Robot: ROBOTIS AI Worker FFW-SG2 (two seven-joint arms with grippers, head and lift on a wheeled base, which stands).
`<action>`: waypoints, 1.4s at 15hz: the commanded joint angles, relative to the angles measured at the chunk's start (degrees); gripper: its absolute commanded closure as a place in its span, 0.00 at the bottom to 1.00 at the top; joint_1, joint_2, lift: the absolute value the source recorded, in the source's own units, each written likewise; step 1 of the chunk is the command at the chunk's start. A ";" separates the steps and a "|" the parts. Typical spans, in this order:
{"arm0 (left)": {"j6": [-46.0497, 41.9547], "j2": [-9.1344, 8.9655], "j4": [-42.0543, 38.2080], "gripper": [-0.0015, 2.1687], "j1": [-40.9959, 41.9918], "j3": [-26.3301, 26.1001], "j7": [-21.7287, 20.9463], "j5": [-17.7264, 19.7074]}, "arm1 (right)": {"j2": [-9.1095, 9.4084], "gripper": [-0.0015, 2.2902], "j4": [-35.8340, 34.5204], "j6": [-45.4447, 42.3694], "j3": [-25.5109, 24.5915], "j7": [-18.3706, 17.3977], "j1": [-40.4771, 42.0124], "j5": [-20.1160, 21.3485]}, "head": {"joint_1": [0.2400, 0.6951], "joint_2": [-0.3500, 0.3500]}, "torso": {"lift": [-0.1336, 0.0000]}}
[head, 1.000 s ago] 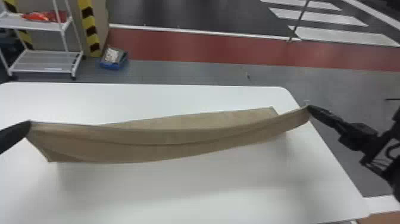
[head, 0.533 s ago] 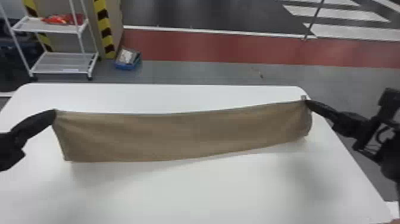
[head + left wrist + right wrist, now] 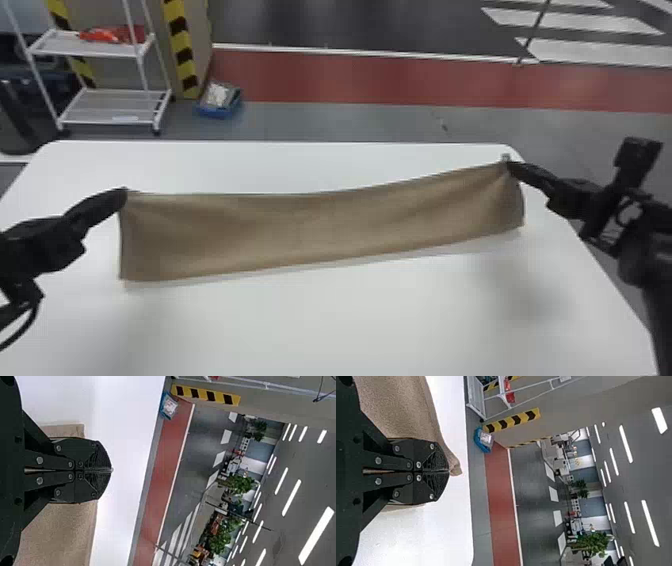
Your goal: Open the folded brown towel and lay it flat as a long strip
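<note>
The brown towel spans the table as a long strip, its far edge raised between both grippers and its near edge low over the tabletop. At its far left corner is my left gripper, closed on the cloth; the left wrist view shows the left gripper with fingertips together and towel behind them. My right gripper holds the far right corner. In the right wrist view a small tuft of towel pokes out past the pinched tips of the right gripper.
The white table extends in front of the towel, with a narrower band behind it. Beyond the table stand a white shelf cart and a blue bin on the floor.
The towel has gone from a sagging, partly doubled band to a single broad sheet facing the camera. Both grippers have shifted, the left one inward from the side edge. The head view has shifted too.
</note>
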 commanded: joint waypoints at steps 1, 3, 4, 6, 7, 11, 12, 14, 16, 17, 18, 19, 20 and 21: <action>-0.86 0.09 1.63 0.68 -1.08 -0.88 0.00 -0.99 | 0.05 0.61 2.06 -1.98 0.84 -0.58 -0.42 0.88 | 1.00 0.34 | 0.08; -1.03 0.09 2.95 0.68 -1.87 -1.06 0.00 -1.43 | 0.05 0.61 3.02 -2.86 1.72 -2.52 -0.69 0.88 | 1.00 0.34 | 0.08; -1.21 0.17 3.66 0.68 -2.31 -1.24 0.00 -1.78 | 0.05 0.61 3.99 -3.92 2.25 -2.87 -1.13 1.06 | 1.00 0.34 | 0.08; -1.38 0.17 5.06 0.68 -3.19 -1.59 0.00 -2.84 | 0.05 0.61 4.17 -4.80 3.65 -4.36 -1.22 1.94 | 1.00 0.34 | 0.08; -1.74 0.26 5.76 0.68 -3.72 -1.94 0.00 -3.01 | 0.14 0.60 4.43 -5.15 3.92 -5.15 -1.30 2.11 | 1.00 0.35 | 0.08; -3.85 0.17 9.02 0.68 -5.47 -3.08 0.17 -4.33 | 0.14 0.60 5.05 -5.15 5.15 -7.61 -1.57 4.93 | 1.00 0.36 | 0.08; -4.90 0.26 9.81 0.68 -5.83 -3.78 0.53 -5.03 | 0.14 0.60 5.13 -5.15 5.32 -8.67 -1.57 5.81 | 1.00 0.36 | 0.08; -5.60 0.26 10.42 0.68 -6.18 -4.49 0.97 -6.44 | 0.05 0.60 6.19 -6.20 5.32 -9.55 -1.65 6.95 | 1.00 0.35 | 0.08; -6.31 0.26 11.48 0.68 -6.62 -5.19 1.14 -6.70 | 0.05 0.60 8.56 -8.49 5.94 -10.16 -2.71 7.92 | 1.00 0.34 | 0.08; -6.31 0.26 11.65 0.68 -6.70 -5.37 1.14 -6.97 | 0.05 0.60 9.26 -9.19 6.11 -10.16 -3.06 8.36 | 1.00 0.34 | 0.08; -6.48 0.35 11.92 0.68 -6.88 -5.63 1.14 -7.14 | 0.05 0.60 9.44 -9.37 6.46 -10.25 -3.06 8.62 | 1.00 0.34 | 0.08; -6.48 0.35 12.62 0.68 -7.32 -5.89 1.05 -7.14 | 0.05 0.60 9.88 -10.25 6.90 -10.51 -3.15 8.71 | 1.00 0.34 | 0.08; -6.48 0.44 13.24 0.68 -7.76 -6.07 1.05 -7.14 | 0.05 0.60 10.06 -10.77 7.52 -11.13 -3.24 8.71 | 1.00 0.34 | 0.08; -6.48 0.44 13.67 0.67 -7.93 -6.16 1.14 -7.14 | 0.14 0.57 10.14 -11.12 7.78 -11.57 -3.24 8.71 | 1.00 0.34 | 0.08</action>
